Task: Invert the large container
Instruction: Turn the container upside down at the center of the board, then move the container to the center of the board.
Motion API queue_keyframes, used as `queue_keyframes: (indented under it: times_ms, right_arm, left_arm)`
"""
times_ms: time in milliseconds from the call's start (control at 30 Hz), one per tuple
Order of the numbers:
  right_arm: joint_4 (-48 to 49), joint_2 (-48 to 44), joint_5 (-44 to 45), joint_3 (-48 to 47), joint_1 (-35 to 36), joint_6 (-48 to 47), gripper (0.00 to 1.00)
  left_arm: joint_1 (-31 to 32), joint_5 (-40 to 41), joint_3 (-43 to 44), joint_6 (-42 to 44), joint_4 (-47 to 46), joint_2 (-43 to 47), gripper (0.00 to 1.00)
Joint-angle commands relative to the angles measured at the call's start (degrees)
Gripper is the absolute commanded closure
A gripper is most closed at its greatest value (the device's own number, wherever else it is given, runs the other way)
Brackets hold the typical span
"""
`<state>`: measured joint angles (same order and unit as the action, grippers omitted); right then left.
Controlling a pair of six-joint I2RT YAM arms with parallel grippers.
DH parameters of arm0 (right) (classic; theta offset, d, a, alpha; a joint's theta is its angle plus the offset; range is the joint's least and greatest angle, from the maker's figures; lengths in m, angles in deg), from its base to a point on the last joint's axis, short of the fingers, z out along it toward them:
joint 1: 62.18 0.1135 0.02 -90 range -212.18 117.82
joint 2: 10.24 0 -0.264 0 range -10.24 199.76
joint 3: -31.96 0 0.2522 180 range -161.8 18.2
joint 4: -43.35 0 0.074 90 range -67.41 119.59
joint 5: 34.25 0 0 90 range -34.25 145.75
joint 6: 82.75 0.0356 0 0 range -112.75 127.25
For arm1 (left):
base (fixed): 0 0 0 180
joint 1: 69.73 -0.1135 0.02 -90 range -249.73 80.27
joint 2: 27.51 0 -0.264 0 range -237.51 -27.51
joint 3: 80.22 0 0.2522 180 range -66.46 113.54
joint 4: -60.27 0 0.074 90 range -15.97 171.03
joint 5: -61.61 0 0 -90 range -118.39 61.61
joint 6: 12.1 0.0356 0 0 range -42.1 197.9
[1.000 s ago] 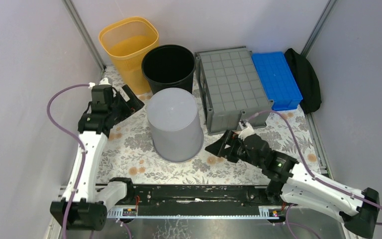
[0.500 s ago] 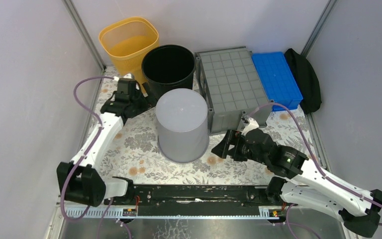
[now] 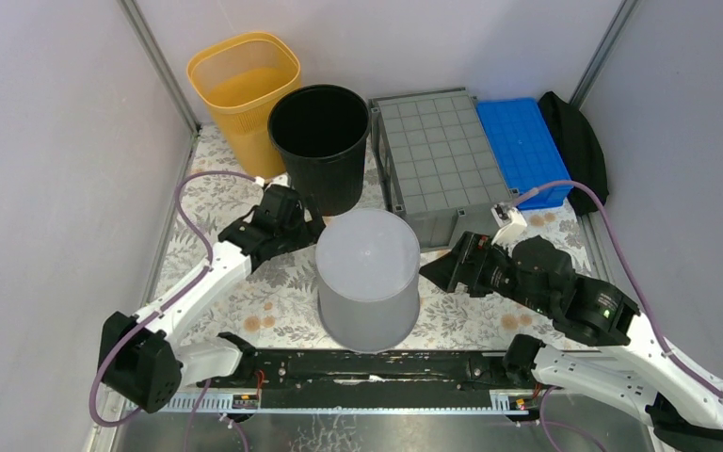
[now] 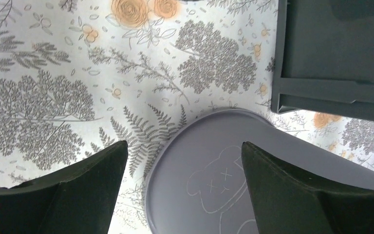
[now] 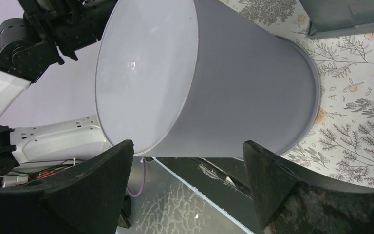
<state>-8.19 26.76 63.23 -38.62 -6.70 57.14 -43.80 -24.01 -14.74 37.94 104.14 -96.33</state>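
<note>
The large container (image 3: 441, 162) is a dark-grey crate at the back middle, lying with its square-gridded underside up. Its corner shows in the left wrist view (image 4: 331, 63) and the right wrist view (image 5: 345, 17). A round light-grey bucket (image 3: 367, 278) stands upside down in front of it. My left gripper (image 3: 309, 232) is open at the bucket's left side; the bucket wall with a bear drawing (image 4: 224, 180) shows between its fingers (image 4: 184, 145). My right gripper (image 3: 438, 273) is open and empty at the bucket's right side, facing it (image 5: 188, 144).
A yellow mesh basket (image 3: 243, 80) and a black bucket (image 3: 320, 127) stand at the back left. A blue ribbed tray (image 3: 525, 146) and a black bag (image 3: 579, 151) lie right of the crate. Walls close in left, right and behind. The floral cloth (image 3: 245, 282) covers the table.
The grey bucket has slid to the right and toward the near edge. My left gripper has followed it on its left side. My right gripper has drawn back to the right.
</note>
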Motion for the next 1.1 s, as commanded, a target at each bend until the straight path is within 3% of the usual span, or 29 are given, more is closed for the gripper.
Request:
queue_keyframes:
  times_ms: [0,333,633,833,900,1067]
  right_arm:
    - [-0.81,-0.26,-1.24,0.02,0.07,-0.83,0.11]
    - [-1.51,-2.41,-7.43,-7.45,0.07,-1.53,0.12]
    - [3.08,-0.49,-18.44,-13.42,0.06,-3.81,0.12]
    - [2.98,2.22,-20.5,-15.76,0.06,-5.24,0.11]
    - [3.3,2.91,-20.74,-16.75,0.06,-5.61,0.11]
    - [3.15,5.0,-22.34,-20.76,0.06,-6.17,0.11]
  left_arm:
    - [1.39,3.44,-3.69,-2.96,-2.6,4.15,0.07]
    - [13.55,5.51,-7.08,-9.17,-2.35,6.01,0.06]
    - [18.26,6.56,-10.75,-14.0,2.95,13.22,0.05]
    - [22.77,4.81,-13.62,-19.54,6.4,20.89,0.08]
    - [25.32,3.59,-14.78,-21.72,5.09,20.79,0.1]
    - [38.94,6.85,-15.83,-28.85,-0.76,14.41,0.12]
